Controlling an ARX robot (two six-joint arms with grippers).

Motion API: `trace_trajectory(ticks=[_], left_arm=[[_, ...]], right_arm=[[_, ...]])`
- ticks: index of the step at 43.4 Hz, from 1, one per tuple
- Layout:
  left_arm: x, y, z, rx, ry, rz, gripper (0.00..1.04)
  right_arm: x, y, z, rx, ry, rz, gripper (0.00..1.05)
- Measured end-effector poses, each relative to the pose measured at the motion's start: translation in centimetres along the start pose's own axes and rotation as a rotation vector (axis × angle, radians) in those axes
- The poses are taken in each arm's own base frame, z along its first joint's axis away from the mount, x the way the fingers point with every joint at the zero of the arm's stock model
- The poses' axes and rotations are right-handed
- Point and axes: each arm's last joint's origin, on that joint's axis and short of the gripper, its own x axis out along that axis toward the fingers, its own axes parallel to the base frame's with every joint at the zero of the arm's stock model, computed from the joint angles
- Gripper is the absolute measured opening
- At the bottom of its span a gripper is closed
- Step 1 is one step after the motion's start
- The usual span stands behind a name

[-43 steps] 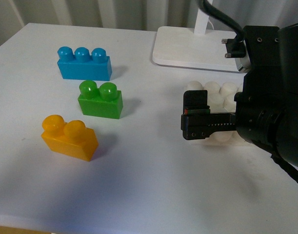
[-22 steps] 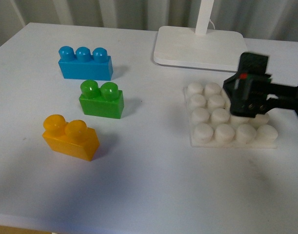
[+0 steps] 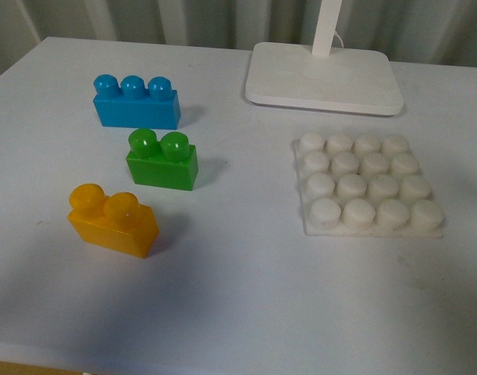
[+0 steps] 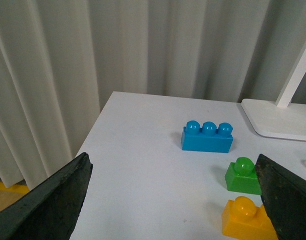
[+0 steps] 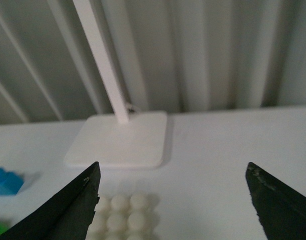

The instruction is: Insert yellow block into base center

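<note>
The yellow block (image 3: 112, 219) lies at the front left of the white table, two studs up; the left wrist view catches it (image 4: 245, 217) partly behind one finger. The base (image 3: 366, 186), a white square plate with round studs, sits to the right with nothing on it, and its far rows (image 5: 122, 214) show in the right wrist view. Neither arm appears in the front view. My left gripper (image 4: 175, 200) is open, raised over the table's left part, away from the blocks. My right gripper (image 5: 173, 205) is open, raised on the near side of the base, to its right.
A green two-stud brick (image 3: 161, 159) stands just behind the yellow block, and a blue three-stud brick (image 3: 135, 101) behind that. A white lamp foot (image 3: 324, 76) with its post sits at the back, close behind the base. Curtains hang past the table's far edge.
The right arm, which hung over the base a second ago, has drawn back to the right and left the front view. The base is now fully uncovered. The bricks have not moved.
</note>
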Motion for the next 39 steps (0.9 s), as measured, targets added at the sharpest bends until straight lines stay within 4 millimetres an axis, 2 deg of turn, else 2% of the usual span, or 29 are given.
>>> trace_trajectory(ticks=[3,9,15,19,39], left_arm=[[0.0,0.0,0.0,0.000,0.000,0.000,0.98],[0.0,0.0,0.0,0.000,0.000,0.000,0.98],[0.0,0.0,0.0,0.000,0.000,0.000,0.98],[0.0,0.0,0.0,0.000,0.000,0.000,0.98],[0.0,0.0,0.0,0.000,0.000,0.000,0.98]], right_arm=[[-1.0,-0.7,-0.3,-0.091,-0.105,-0.052,0.68],[-2.1,-1.0,-1.9,-0.136,-0.092,-0.057,0.41],[-2.9,-1.0,-2.4,-0.146,-0.096,-0.057,0.20],[-3.5,-1.0,-3.0,-0.150,-0.096,-0.057,0.01],[-5.3,-1.2,-4.7,-0.153,-0.108,-0.056,0.01]])
